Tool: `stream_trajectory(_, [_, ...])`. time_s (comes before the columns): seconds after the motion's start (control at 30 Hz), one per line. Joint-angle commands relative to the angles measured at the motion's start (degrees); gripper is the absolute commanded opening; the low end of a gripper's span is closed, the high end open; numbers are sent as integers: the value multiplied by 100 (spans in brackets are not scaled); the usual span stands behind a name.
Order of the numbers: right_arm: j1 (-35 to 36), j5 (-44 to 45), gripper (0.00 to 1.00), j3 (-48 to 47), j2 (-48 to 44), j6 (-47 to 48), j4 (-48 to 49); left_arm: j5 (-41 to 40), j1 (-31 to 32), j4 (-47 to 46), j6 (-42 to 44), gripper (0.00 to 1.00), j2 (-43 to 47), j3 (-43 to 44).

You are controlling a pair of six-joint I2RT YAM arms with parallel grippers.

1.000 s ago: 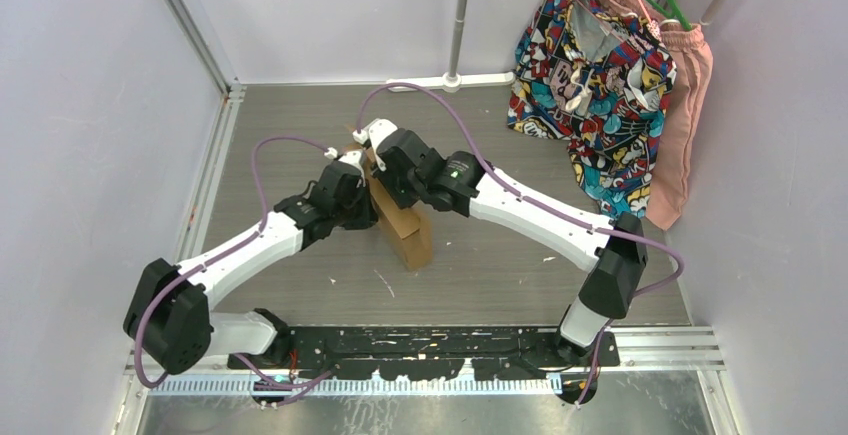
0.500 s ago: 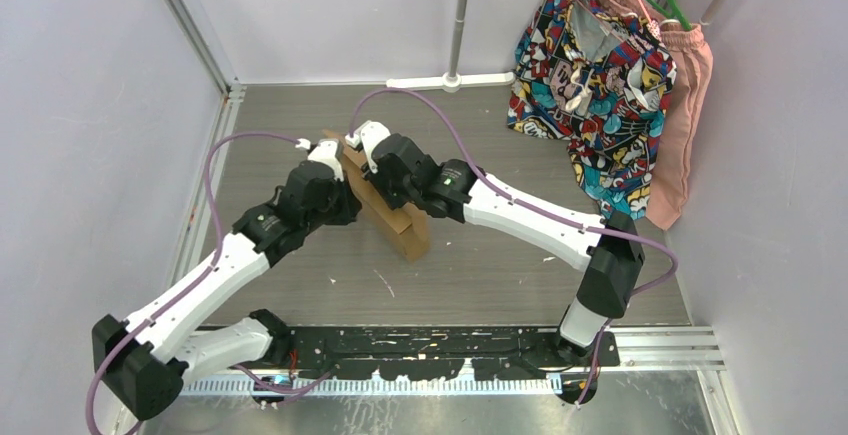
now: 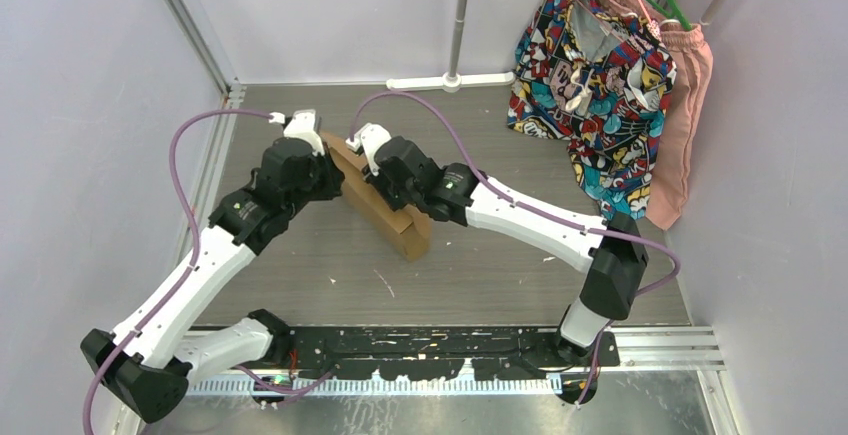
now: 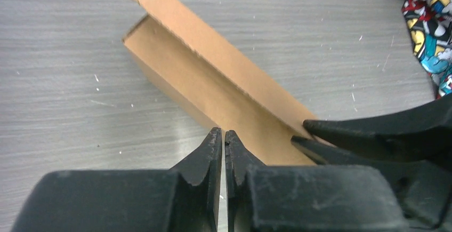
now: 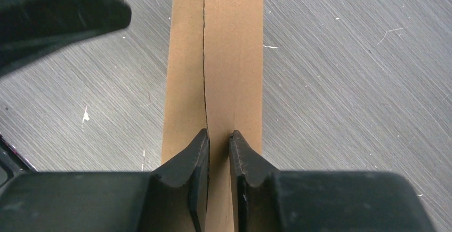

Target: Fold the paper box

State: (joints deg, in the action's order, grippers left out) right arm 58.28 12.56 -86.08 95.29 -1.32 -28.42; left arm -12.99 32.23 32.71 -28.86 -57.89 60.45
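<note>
The paper box [image 3: 404,229] is a long brown cardboard piece standing on edge, running diagonally across the middle of the table. In the left wrist view the paper box [image 4: 213,77] shows an open trough with one flap raised. My right gripper [image 3: 386,198] is shut on its top edge, and in the right wrist view the cardboard wall [image 5: 234,56] runs between the fingers of that gripper [image 5: 219,134]. My left gripper [image 3: 330,171] is raised clear of the box. Its jaws [image 4: 223,133] are nearly together with nothing between them. The right gripper's black fingers [image 4: 373,130] show beside it.
Patterned clothing [image 3: 590,75] and a pink garment [image 3: 685,105] hang at the back right, and a corner of the fabric [image 4: 426,18] shows in the left wrist view. A white pole base [image 3: 455,80] stands at the back. A metal frame rail [image 3: 215,155] borders the left.
My left arm has swung left and back, its gripper rising clear of the box. The box has turned and lies longer along the diagonal. The right gripper keeps its hold.
</note>
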Motion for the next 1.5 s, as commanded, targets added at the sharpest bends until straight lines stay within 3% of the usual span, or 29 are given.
stream_trajectory(0.0, [43,-598,20,583,282,-24,-983,30,-197,-70,208,8,-141,585])
stream_trajectory(0.1, [35,-675,21,745,207,19,-851,219,-304,-122,220,10,-401,834])
stream_trajectory(0.2, [45,-704,21,848,183,47,-773,504,-344,-96,232,6,-746,992])
stream_trajectory(0.53, [41,-806,23,1114,-139,97,-522,1075,-340,-507,205,0,-1394,537])
stream_trajectory(0.8, [37,-800,29,1134,-368,97,-461,1159,-334,-585,132,0,-1410,210])
stream_trajectory(1.07, [-144,-737,54,1091,-814,-125,-410,1072,-324,-738,-25,0,-1308,-236])
stream_trajectory(1.23, [-142,-685,61,891,-1222,-254,-653,1026,-315,-823,-67,0,-1362,-319])
stream_trajectory(1.33, [-143,-871,60,765,-1454,-374,-831,1018,-314,-845,-84,0,-1421,-316])
stream_trajectory(1.47, [-70,-1674,49,809,-1726,-644,-972,1010,-305,-850,-98,0,-1494,-285])
